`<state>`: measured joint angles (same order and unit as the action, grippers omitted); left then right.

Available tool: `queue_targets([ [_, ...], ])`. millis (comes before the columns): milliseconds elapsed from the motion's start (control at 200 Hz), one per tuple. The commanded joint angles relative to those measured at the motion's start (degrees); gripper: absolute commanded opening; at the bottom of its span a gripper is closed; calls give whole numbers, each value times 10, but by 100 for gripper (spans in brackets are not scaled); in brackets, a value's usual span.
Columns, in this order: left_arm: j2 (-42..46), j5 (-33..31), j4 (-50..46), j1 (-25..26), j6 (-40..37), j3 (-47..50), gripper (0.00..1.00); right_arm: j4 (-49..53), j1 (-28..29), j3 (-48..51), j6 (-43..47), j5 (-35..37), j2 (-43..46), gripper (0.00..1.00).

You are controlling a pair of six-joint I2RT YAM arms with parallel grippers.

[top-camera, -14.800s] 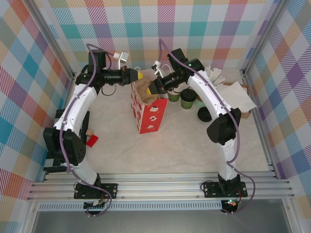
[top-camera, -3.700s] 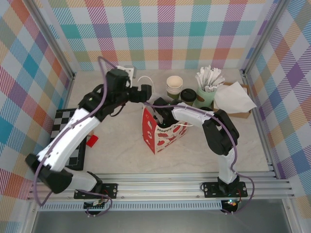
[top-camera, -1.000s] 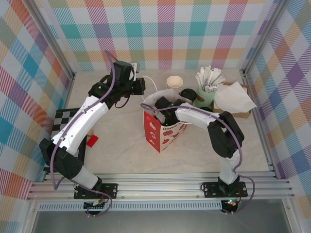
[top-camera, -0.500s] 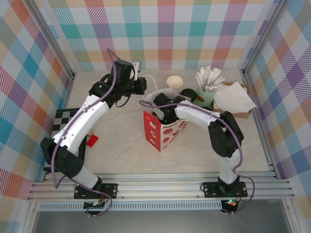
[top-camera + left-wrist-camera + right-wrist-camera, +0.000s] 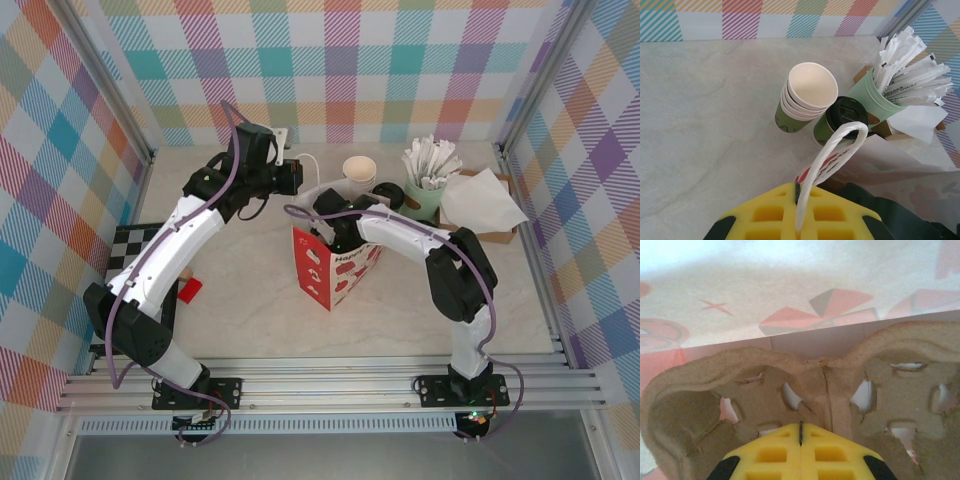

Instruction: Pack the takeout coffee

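Top external view: a red-and-white paper gift bag (image 5: 335, 272) stands open-mouthed in the middle of the pale marbled counter (image 5: 250, 320). The left claw (image 5: 296, 178) hangs above the counter just beyond the bag's far left corner. The right arm bends down so that its claw (image 5: 801, 432) sits inside the bag's mouth.

Left wrist view: the yellow fingers (image 5: 770, 220) are pressed together on the bag's white rope handle (image 5: 832, 152), which loops up from between them.

Right wrist view: the yellow fingers meet with no gap. Their tips lie against the middle of a brown moulded-pulp cup carrier (image 5: 825, 385) standing inside the bag. I cannot tell whether any pulp is nipped between them.

The takeout coffee (image 5: 388, 192), a small cream-and-green paper cup under a round black plastic lid, stands upright on the counter just behind the bag, outside it. It sits between a leaning stack of lidless cream-and-green paper cups (image 5: 359, 171) on its left and a mint-green pot of white sachets (image 5: 426, 190) on its right, close against both. A brown cardboard box holding white paper napkins (image 5: 485, 205) lies just right of the pot. A black-and-white chequered board (image 5: 135, 250) and a small red block (image 5: 190, 290) lie near the counter's left edge
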<state>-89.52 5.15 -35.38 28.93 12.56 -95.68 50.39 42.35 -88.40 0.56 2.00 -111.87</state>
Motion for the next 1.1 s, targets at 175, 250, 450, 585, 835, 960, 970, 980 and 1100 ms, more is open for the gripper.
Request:
queue_targets([
  [175, 8, 15, -3, -8, -9, 9, 0, -7, -3, 41, -10, 25, -18, 7],
  [250, 9, 20, -5, -8, -10, 11, 0, -13, -3, 31, -13, 25, -25, 8],
  [450, 9, 22, -8, -9, -18, 11, 0, -17, -3, -2, 24, -14, 1, 12],
  [585, 10, 11, -7, -8, -32, 20, 0, -22, -3, -3, 46, -14, 42, 20],
  [835, 4, 0, -6, -9, -62, 26, 0, -83, -8, -43, 8, -8, 111, 44],
  [960, 4, -1, -4, -8, -61, 26, 0, -74, -9, -100, -7, -17, 112, 51],
  [970, 4, -2, -4, -8, -61, 26, 0, -71, -10, -105, -8, -17, 112, 52],
  [980, 4, -2, -4, -8, -61, 26, 0, -69, -10, -109, -9, -17, 112, 53],
  [1100, 0, -7, -2, -9, -63, 25, 0, -36, -22, -164, -17, -35, 111, 75],
])
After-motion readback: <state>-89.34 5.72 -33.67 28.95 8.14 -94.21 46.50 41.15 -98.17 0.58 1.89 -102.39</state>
